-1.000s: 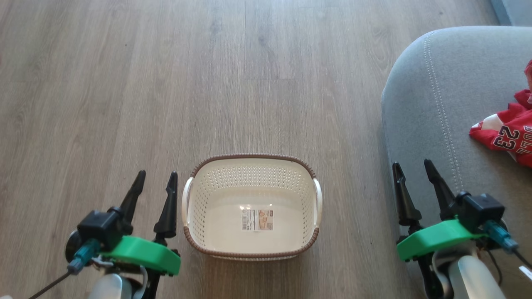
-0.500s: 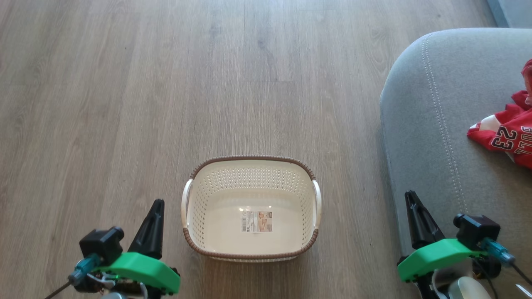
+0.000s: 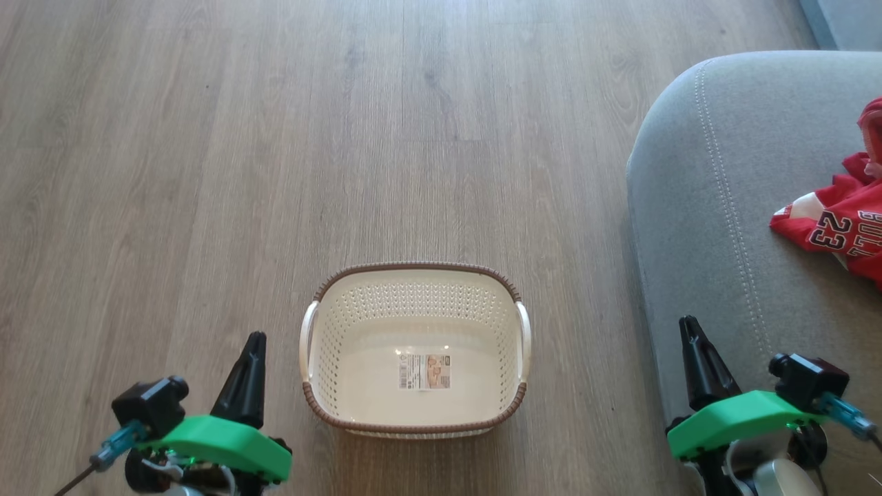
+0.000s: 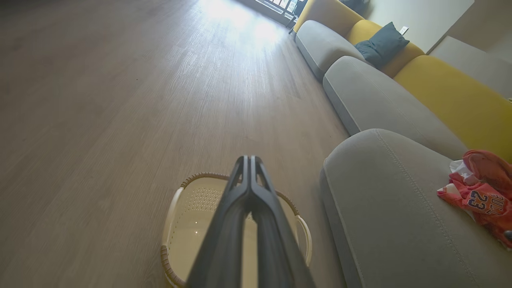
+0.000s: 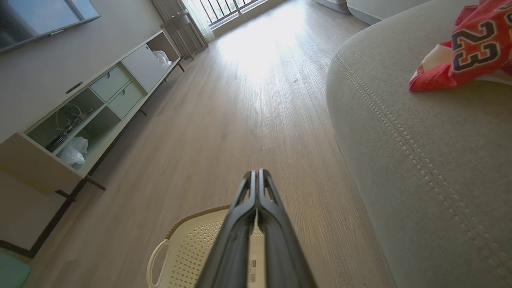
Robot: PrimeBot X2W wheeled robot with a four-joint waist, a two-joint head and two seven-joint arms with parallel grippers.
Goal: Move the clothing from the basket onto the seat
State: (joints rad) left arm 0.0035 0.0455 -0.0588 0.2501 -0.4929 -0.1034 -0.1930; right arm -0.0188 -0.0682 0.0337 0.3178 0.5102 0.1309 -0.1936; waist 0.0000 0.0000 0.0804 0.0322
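The cream basket (image 3: 413, 289) with its brown rim stands on the wood floor, holding nothing but the label sticker on its bottom. Red clothing (image 3: 837, 227), the jersey marked "23" uppermost, lies on the grey seat (image 3: 716, 207) at the right edge. My left gripper (image 3: 253, 342) is shut at the lower left, left of the basket. My right gripper (image 3: 688, 327) is shut at the lower right, over the seat's front edge. The left wrist view has the basket (image 4: 176, 208) below the shut fingers (image 4: 249, 176) and the clothing (image 4: 478, 192) on the seat (image 4: 384, 200). The right wrist view has the jersey (image 5: 460, 52) upper right.
Further grey sofa cushions (image 4: 376, 96) with yellow backs (image 4: 452, 92) and a dark pillow (image 4: 382, 44) run beyond the seat. A low cabinet (image 5: 92, 104) with open shelves and drawers lines the wall left of the open wood floor (image 3: 275, 138).
Both grippers went from open to shut and drew back toward the bottom of the head view. The camera shifted slightly, so basket and seat sit a little lower.
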